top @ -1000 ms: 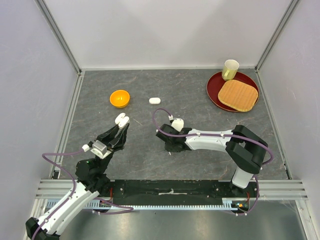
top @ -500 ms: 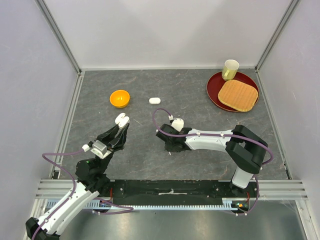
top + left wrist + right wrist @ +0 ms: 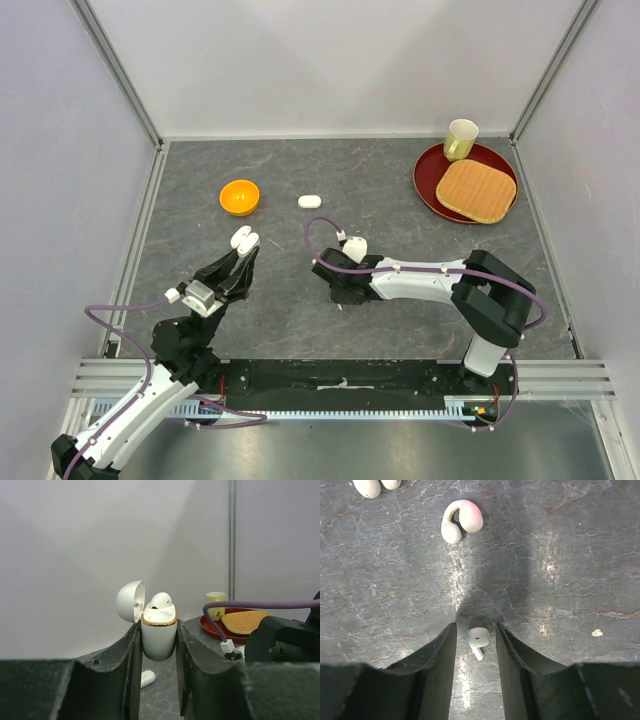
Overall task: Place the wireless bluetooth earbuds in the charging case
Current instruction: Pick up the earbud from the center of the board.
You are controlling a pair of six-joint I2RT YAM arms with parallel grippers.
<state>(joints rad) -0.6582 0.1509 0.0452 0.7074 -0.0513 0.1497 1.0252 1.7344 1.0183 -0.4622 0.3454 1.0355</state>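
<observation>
- White case: clamped upright in the left hand, raised above the counter at the near left. Lid swung open, gold rim. A seated earbud fills one slot; the other slot cannot be seen.
- White loose earbud: lies on the grey counter near the centre. The right hand straddles it with its fingers half spread, a gap on each side, gripping nothing.
- Handling, as judged: lower the right hand until its tips almost meet the counter. Close slowly on the bulb rather than the stem, since so small and smooth a part could squirt free. Then carry it stem-down to the case.
- White curved earbud, pink-tinted: on the counter beyond the right hand, well apart from it.
- Second case: lies closed at the far centre, right of the orange bowl.
- Markings: no brand, label or writing can be read on any item.
</observation>
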